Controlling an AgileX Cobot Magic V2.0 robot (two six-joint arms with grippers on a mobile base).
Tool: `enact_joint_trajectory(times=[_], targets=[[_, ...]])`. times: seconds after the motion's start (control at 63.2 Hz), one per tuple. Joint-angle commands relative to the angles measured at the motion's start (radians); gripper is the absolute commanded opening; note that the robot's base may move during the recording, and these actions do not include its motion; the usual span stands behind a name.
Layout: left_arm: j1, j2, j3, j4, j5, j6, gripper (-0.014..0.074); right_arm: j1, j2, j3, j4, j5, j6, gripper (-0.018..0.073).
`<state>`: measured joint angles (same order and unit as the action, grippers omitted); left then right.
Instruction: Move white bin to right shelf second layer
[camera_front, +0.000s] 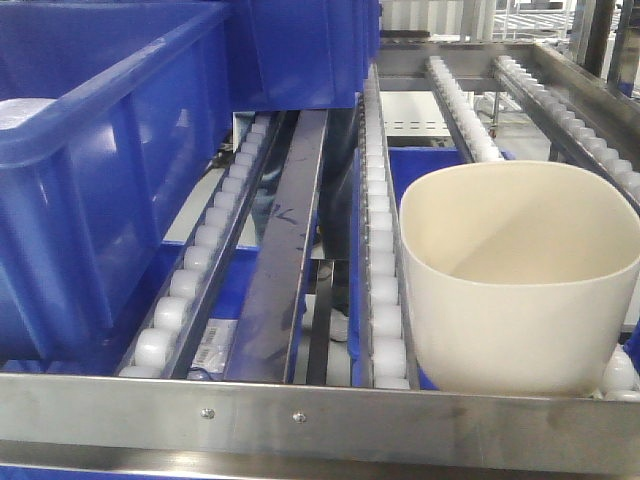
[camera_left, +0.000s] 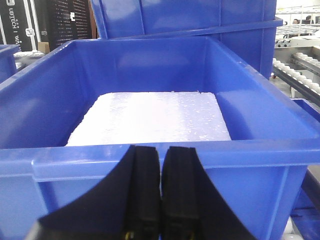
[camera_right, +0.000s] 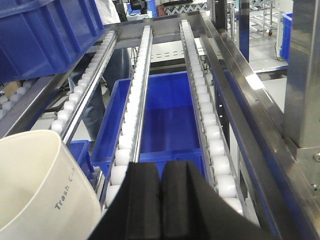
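The white bin stands upright on the roller tracks of the right shelf second layer, just behind the screwed steel front rail. In the right wrist view the bin fills the lower left corner, lettered "Trash Can". My right gripper is shut on nothing, to the right of the bin and apart from it, above the rollers. My left gripper is shut and empty, right in front of a blue crate's near wall. Neither gripper shows in the front view.
A large blue crate sits on the left tracks and holds a white foam slab. Another blue crate lies on the level below the rollers. A steel side rail and post bound the shelf on the right.
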<state>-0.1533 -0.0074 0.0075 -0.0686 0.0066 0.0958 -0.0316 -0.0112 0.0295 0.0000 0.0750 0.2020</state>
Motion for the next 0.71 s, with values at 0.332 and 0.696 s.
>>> enact_joint_trajectory(times=[0.332, 0.696], targets=[[0.0, -0.013, 0.033, -0.005, -0.087, -0.007, 0.0085, -0.005, -0.019, -0.016, 0.0, -0.094, -0.009, 0.0056], [0.0, -0.013, 0.033, -0.005, -0.087, -0.007, 0.0085, -0.005, -0.019, -0.016, 0.0, -0.094, -0.009, 0.0056]])
